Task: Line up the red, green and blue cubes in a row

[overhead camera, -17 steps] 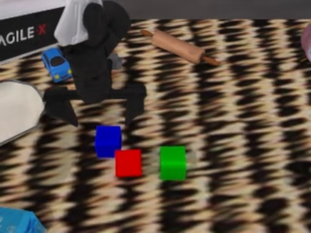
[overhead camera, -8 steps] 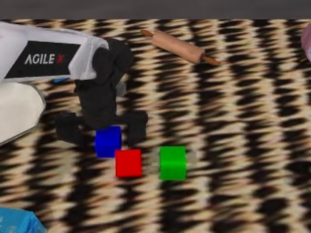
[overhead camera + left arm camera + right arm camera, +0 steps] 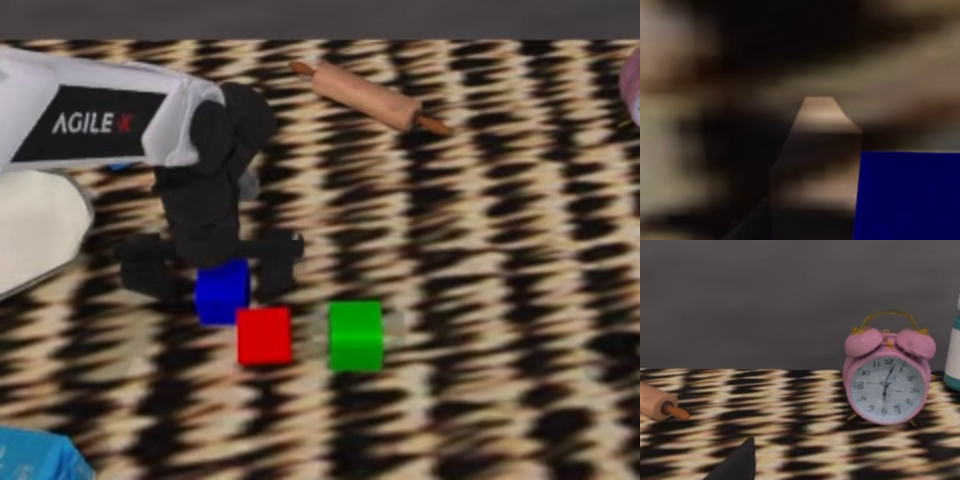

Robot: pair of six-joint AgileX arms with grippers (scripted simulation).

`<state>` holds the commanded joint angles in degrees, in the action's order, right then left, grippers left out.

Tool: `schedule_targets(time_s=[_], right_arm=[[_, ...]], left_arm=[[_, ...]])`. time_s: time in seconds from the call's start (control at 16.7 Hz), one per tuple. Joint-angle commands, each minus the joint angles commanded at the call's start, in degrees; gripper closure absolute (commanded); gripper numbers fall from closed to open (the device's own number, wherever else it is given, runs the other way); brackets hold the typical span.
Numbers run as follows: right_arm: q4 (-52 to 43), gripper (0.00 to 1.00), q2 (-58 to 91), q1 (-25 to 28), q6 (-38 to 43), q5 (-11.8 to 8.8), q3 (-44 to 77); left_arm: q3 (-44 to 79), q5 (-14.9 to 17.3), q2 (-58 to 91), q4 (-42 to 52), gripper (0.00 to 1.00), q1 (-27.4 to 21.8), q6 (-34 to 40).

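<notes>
Row not yet formed. Red cube (image 3: 264, 335) and green cube (image 3: 356, 336) sitting level near table's front, small gap between. Blue cube (image 3: 221, 291) lying behind red, corner-touching, out of line. Left gripper (image 3: 211, 266) straddling blue cube, fingers apart, not clamped. Remaining: shifting blue into line. Behind: rolling pin (image 3: 369, 96) lying idle. Left arm (image 3: 95, 122) showing "AGILE X". Clock (image 3: 887, 376) dial showing numerals 1–12.

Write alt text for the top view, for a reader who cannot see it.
The left arm's black end effector hangs open over the small blue cube, a finger on either side. The red cube touches its corner; the green cube stands apart, right. A wooden rolling pin lies beyond.
</notes>
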<state>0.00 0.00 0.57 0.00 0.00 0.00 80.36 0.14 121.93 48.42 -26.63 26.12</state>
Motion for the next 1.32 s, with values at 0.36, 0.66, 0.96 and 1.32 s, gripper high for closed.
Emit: schedule_targets(time_s=[0.36, 0.66, 0.96, 1.32], right_arm=[[0.0, 0.0, 0.0, 0.0, 0.0, 0.0, 0.0], [0.0, 0.0, 0.0, 0.0, 0.0, 0.0, 0.0], [0.0, 0.0, 0.0, 0.0, 0.0, 0.0, 0.0], [0.0, 0.0, 0.0, 0.0, 0.0, 0.0, 0.0]], left_arm=[[0.0, 0.0, 0.0, 0.0, 0.75, 0.0, 0.0], [0.0, 0.0, 0.0, 0.0, 1.0, 0.0, 0.0], [0.0, 0.0, 0.0, 0.0, 1.0, 0.0, 0.0], [3.0, -0.2, -1.7, 4.6, 1.0, 0.3, 0.0]])
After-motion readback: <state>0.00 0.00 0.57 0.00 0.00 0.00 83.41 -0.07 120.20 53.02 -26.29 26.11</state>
